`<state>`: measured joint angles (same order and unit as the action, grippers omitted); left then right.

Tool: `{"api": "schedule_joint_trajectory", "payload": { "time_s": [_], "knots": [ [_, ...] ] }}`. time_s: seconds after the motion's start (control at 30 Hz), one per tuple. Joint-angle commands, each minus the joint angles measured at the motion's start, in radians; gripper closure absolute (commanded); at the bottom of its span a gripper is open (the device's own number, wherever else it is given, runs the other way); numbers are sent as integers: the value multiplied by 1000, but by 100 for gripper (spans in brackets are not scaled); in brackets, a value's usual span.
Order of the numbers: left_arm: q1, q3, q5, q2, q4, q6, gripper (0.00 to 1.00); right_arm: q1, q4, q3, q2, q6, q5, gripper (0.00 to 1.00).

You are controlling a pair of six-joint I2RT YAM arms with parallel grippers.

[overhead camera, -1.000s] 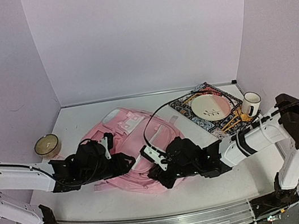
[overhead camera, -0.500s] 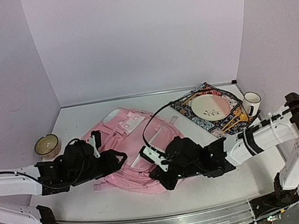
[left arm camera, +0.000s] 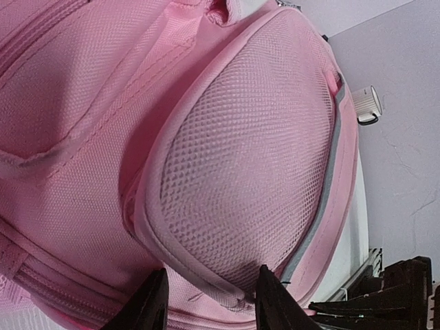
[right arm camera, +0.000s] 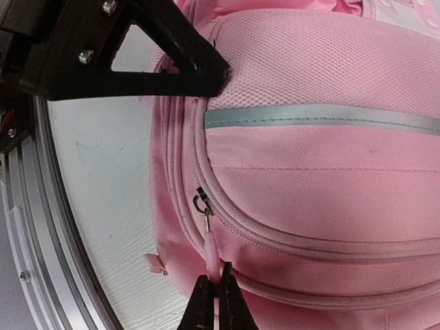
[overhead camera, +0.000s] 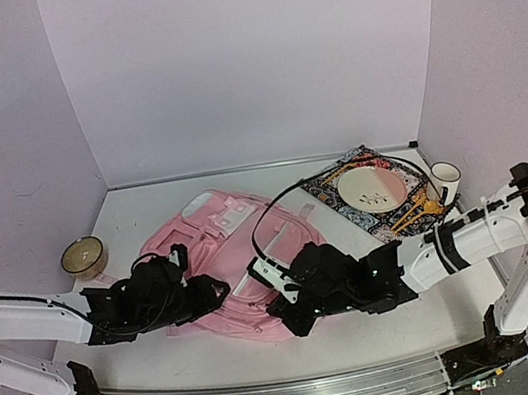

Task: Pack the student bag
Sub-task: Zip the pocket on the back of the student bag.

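Note:
The student bag (overhead camera: 217, 234) is a big pink backpack lying flat in the middle of the table. My right gripper (right arm camera: 214, 292) is at its near edge, shut on the pink zipper pull (right arm camera: 210, 246) of the curved zip around the front pocket (right arm camera: 323, 172). In the top view the right gripper (overhead camera: 289, 321) sits low over that edge. My left gripper (overhead camera: 216, 289) is on the bag's left side. Its fingers (left arm camera: 155, 304) stand apart, straddling the rim of the mesh pocket (left arm camera: 240, 172). Nothing is clamped between them.
A small bowl (overhead camera: 82, 255) stands at the far left. At the back right, a patterned mat (overhead camera: 343, 182) carries a plate (overhead camera: 367, 187) and orange cutlery (overhead camera: 417, 212), with a white mug (overhead camera: 443, 182) beside it. A metal rail (overhead camera: 277, 393) runs along the near edge.
My left arm drew back to the left, then came in again lower against the bag's left side. The right gripper shifted slightly along the bag's near edge.

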<state>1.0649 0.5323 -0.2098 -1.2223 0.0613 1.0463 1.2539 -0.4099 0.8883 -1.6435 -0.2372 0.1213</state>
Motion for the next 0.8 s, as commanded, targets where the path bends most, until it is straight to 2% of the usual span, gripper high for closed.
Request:
{"api": "schedule_joint_trajectory", "payload": {
  "time_s": [0.0, 0.13, 0.2, 0.5, 0.67, 0.77],
  "knots": [
    [-2, 18, 7, -37, 62, -31, 71, 7, 102, 18, 84, -24, 64, 100],
    [-11, 12, -29, -26, 28, -59, 95, 7, 160, -12, 142, -30, 133, 100],
    [-27, 8, -44, -14, -3, -74, 100, 7, 190, -24, 171, -33, 166, 100],
    [-176, 1, -2, 41, -104, -208, 100, 2, 316, -67, 241, -95, 272, 100],
    [-244, 48, 27, 2, -162, -355, 100, -4, 345, -83, 266, -142, 294, 100],
    [-307, 85, 42, -42, -210, -426, 100, -4, 353, -71, 273, -143, 253, 100]
  ]
}}
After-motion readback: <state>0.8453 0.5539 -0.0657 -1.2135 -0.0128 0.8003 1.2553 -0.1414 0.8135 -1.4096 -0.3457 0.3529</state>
